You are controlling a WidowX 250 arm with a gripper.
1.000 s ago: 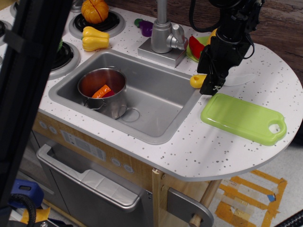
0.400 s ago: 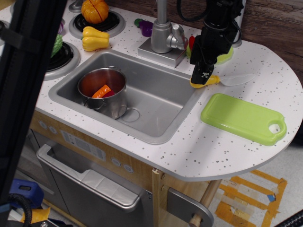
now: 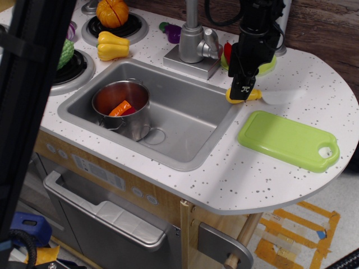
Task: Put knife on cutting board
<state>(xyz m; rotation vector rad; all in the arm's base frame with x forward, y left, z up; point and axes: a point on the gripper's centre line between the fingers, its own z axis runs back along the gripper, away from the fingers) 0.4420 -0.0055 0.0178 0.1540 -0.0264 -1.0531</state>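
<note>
The knife (image 3: 252,96) lies on the white speckled counter just right of the sink. Its yellow handle points toward the sink and its pale blade (image 3: 279,97) points right. My gripper (image 3: 242,94) hangs straight down over the handle, with its fingers closed around it; the knife still rests at counter level. The lime-green cutting board (image 3: 287,140) lies flat on the counter in front of and to the right of the knife, with its handle hole (image 3: 326,151) at the right end. Nothing lies on the board.
The sink (image 3: 185,120) holds a metal pot (image 3: 122,106) with an orange toy in it. The faucet (image 3: 193,42) stands behind it. A green plate with toys (image 3: 263,66) sits behind the gripper. A yellow squash (image 3: 112,46) and a stove lie left. A dark post (image 3: 33,84) blocks the left side.
My gripper moved left and back from beside the board's corner onto the knife's handle, and its fingers narrowed around it. The knife has shifted slightly.
</note>
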